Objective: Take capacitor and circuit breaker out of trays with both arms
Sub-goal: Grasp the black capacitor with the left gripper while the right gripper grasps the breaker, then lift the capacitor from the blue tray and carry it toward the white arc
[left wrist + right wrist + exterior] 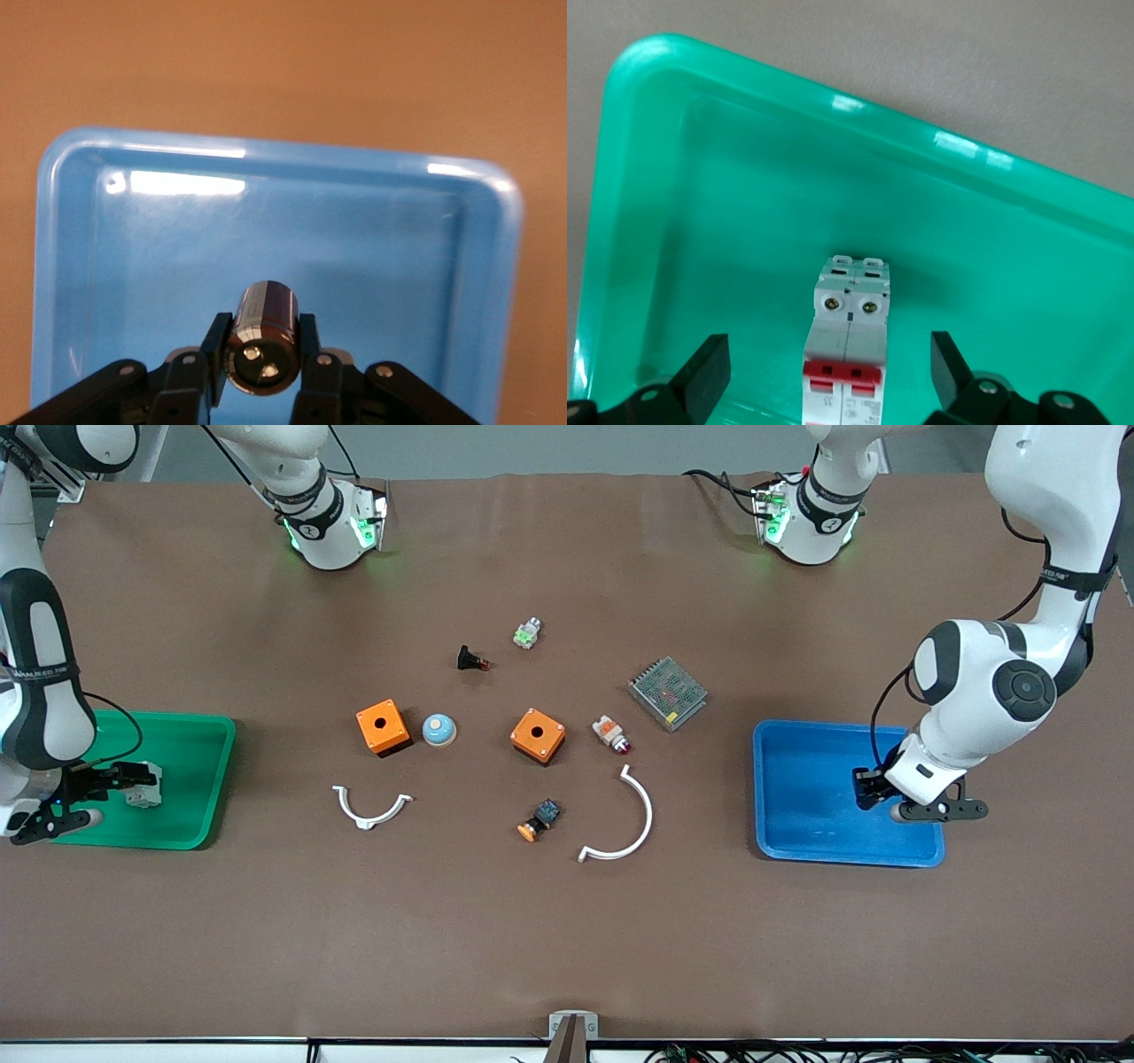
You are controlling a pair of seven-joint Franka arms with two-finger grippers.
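Between the left gripper's fingers: the capacitor [263, 336] is clamped, a short dark glossy cylinder with a dark, two-terminal end face turned toward the wrist camera
Left gripper [870, 788]: closed tight on the capacitor, high over the blue tray [797, 815] at the left arm's end of the table
Under the left gripper: smooth, shiny blue plastic with rounded corners and a raised rim is seen; nothing else is seen in that tray
Between the right gripper's fingers: the circuit breaker [846, 354] lies in the gap, untouched by either finger
Right gripper [111, 784]: spread wide and holding nothing, set low over the green tray [199, 779] at the right arm's end of the table
Circuit breaker, form: a white rectangular block of hard plastic, with two screw terminals and red toggles across its face
Green tray, form: glossy moulded plastic, shallow, with rounded corners
Step in hand: the capacitor is judged gripped and already lifted out; the circuit breaker is judged straddled but not yet gripped
Next move, left: a steady carry clear of the tray and down to the table is called for, since a smooth round body may slip
Next move, right: the fingers are to be closed squarely on the block's flat sides, then raised
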